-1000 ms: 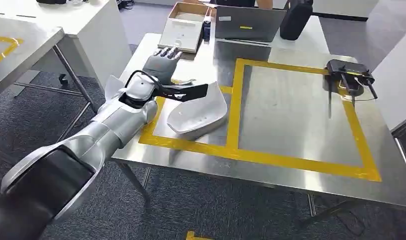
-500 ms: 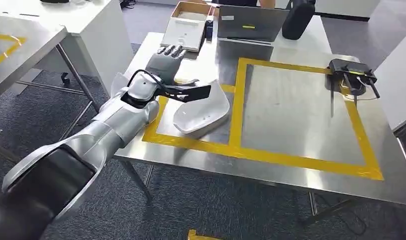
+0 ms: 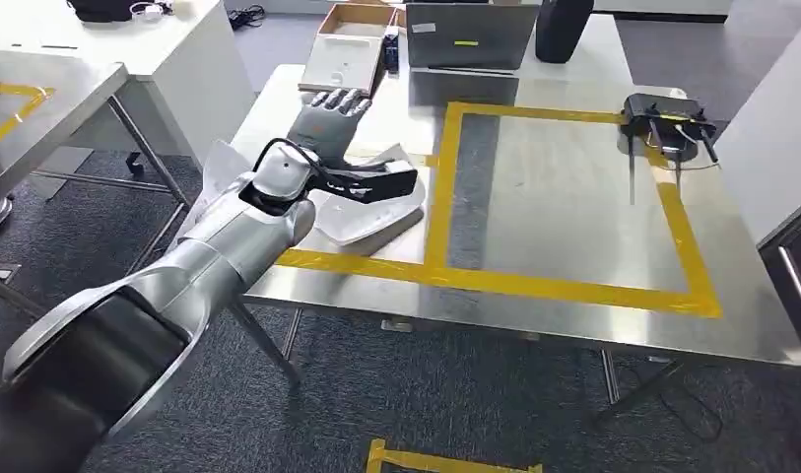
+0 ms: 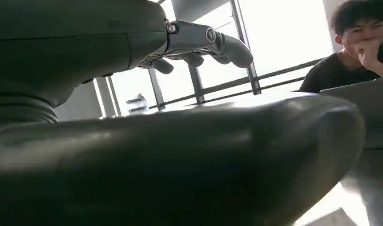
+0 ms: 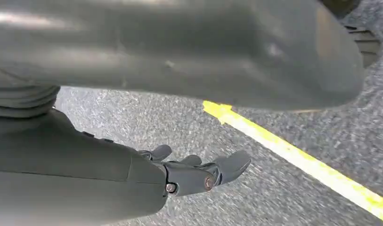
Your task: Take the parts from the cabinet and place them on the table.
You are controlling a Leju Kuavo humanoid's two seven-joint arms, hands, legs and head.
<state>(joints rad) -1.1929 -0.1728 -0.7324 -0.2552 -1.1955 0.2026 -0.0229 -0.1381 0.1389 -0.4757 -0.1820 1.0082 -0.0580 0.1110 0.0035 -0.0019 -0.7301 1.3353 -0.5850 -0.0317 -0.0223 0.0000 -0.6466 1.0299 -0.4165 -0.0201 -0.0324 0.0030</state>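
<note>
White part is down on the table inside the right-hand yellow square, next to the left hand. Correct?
Not quite. The white part is on the table beside the left hand, but left of the yellow divider tape, in the left-hand section, as the head view shows.

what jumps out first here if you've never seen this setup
The long silver left arm reaches up from the lower left, its left hand open over the steel table. A white curved shell part lies below its wrist, on the table's left end, beside a yellow tape square.
</note>
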